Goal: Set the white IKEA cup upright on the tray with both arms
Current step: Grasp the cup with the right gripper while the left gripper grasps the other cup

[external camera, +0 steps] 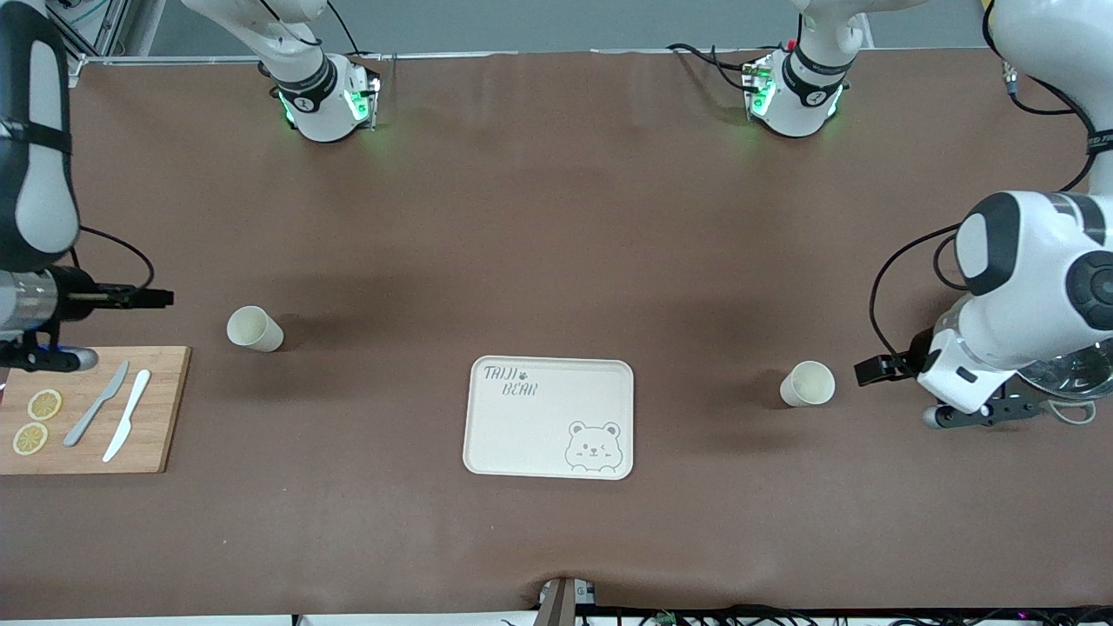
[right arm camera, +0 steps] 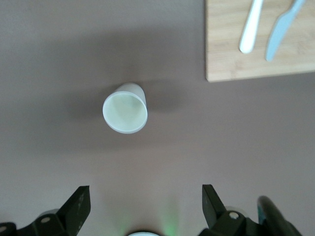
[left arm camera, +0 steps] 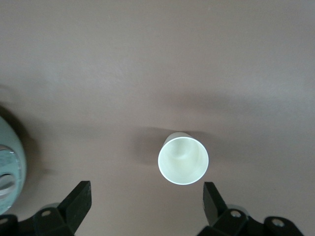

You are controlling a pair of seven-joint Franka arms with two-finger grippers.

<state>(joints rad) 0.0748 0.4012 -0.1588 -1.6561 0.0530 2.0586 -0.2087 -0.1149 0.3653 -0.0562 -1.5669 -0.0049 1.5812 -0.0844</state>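
Note:
A white cup (external camera: 255, 329) stands upright toward the right arm's end of the table. It shows from above in the right wrist view (right arm camera: 125, 114). A second white cup (external camera: 807, 384) stands upright toward the left arm's end, seen in the left wrist view (left arm camera: 183, 160). The cream tray (external camera: 522, 435) with bear face lies bare between them, nearer the front camera. My right gripper (external camera: 161, 298) hangs open and empty in the air beside the first cup (right arm camera: 146, 199). My left gripper (external camera: 869, 369) hangs open and empty beside the second cup (left arm camera: 147, 196).
A wooden cutting board (external camera: 156, 409) with two lemon slices (external camera: 36, 422), a grey knife (external camera: 96, 404) and a white knife (external camera: 127, 416) lies at the right arm's end. A round glass object (external camera: 1065, 374) sits partly under the left arm. The arm bases stand along the table's back edge.

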